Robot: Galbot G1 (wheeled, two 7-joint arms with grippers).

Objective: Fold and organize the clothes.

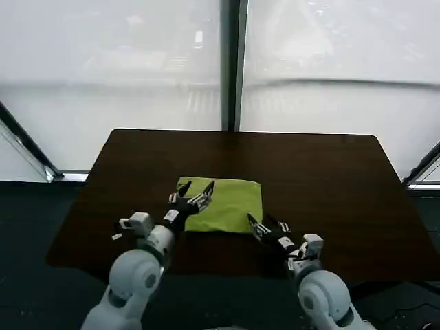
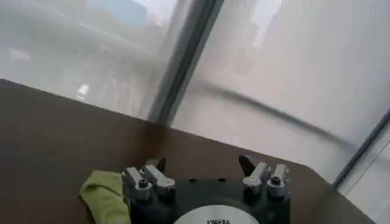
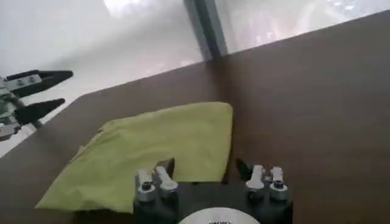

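One lime-green T-shirt (image 1: pixel 225 205) lies folded into a flat square in the middle of the brown tabletop (image 1: pixel 330 179). No writing shows on it. Two grippers hang over its near edge: the left gripper (image 1: pixel 195 195) and the right gripper (image 1: pixel 263 225), both spread apart and holding nothing.

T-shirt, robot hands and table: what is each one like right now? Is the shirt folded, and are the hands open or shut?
T-shirt: folded into a flat rectangle, lying on the table.
Left gripper: fingers open, holding nothing, over the shirt's left edge.
Right gripper: fingers open, holding nothing, at the shirt's near right corner.
Table: dark brown top, bearing the shirt.
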